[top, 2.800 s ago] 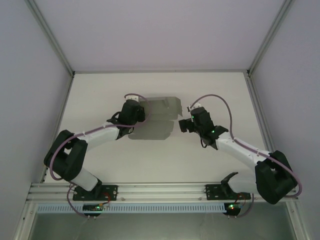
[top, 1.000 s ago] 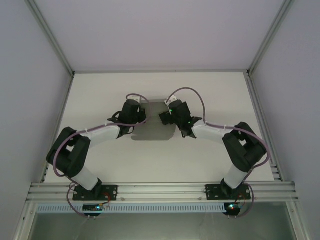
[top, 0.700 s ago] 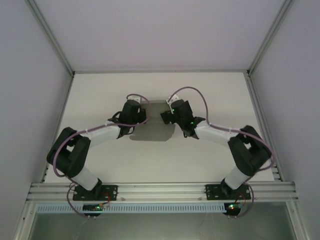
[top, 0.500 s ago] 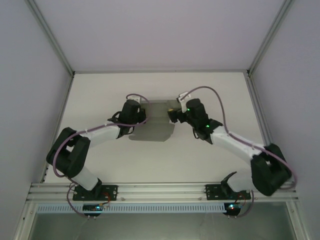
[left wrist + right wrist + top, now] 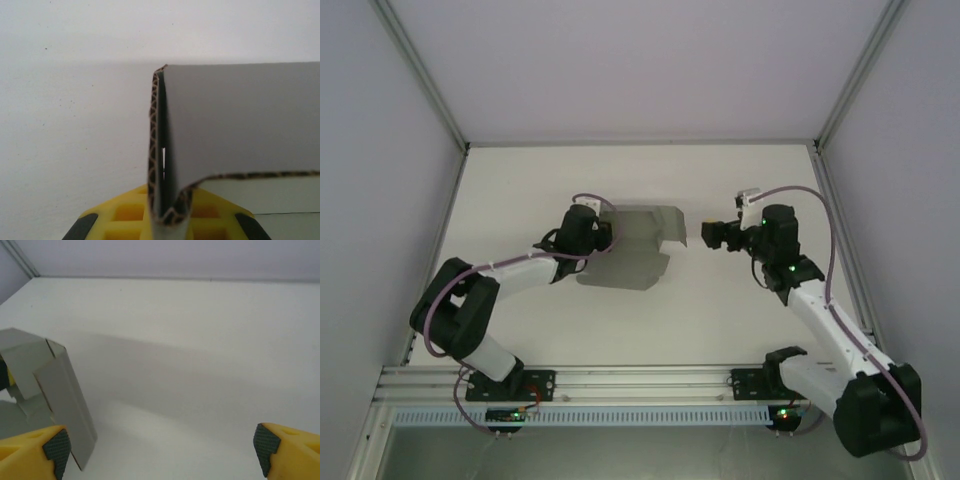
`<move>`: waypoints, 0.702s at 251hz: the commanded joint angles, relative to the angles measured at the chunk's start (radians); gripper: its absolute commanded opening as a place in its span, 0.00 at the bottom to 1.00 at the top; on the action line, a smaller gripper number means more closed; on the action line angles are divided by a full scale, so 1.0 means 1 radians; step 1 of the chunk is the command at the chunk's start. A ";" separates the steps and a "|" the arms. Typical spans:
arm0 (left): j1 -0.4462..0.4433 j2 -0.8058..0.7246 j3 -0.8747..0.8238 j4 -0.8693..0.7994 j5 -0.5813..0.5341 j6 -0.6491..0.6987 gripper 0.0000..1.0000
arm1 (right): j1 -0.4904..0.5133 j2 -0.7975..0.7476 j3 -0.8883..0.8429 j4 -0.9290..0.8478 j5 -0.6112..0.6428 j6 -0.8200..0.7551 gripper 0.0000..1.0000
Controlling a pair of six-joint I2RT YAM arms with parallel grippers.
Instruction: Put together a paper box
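In the top view, the left arm is seen reaching from the lower left of the frame up toward the middle, a purple cable looped over its wrist. The left tool is set against the left edge of the paper box. In the left wrist view the left tool is closed on the paper box – a doubled, upright wall of grey card with its corrugated cut edge showing is pinched between the yellow pads at the bottom centre of the frame, and a flat grey panel runs off from that fold to the right edge.

The paper box lies on the white surface a little left of centre in the top view, partly folded: a flat panel at its lower side, raised flaps at its upper right.

To the right of it, clearly apart with bare surface between, the right tool is pointed leftward at the box. In the right wrist view the right tool is spread wide with nothing held – one dark-tipped yellow pad at the lower left corner, the other at the lower right. The paper box is seen at the left edge of that frame, its flaps standing up from the surface. The right arm runs down to the lower right of the top view
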 commanded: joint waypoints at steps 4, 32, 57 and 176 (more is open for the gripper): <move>0.004 -0.032 0.000 0.033 0.018 0.019 0.00 | -0.040 0.080 0.022 -0.038 -0.239 -0.011 0.87; 0.004 -0.030 0.005 0.030 0.018 0.025 0.00 | -0.038 0.165 0.070 -0.038 -0.291 -0.076 0.79; 0.004 -0.031 0.007 0.028 0.031 0.033 0.00 | -0.027 0.237 0.112 -0.035 -0.312 -0.080 0.77; 0.004 -0.032 0.013 0.023 0.036 0.034 0.00 | 0.139 0.470 0.278 -0.052 -0.338 -0.147 0.67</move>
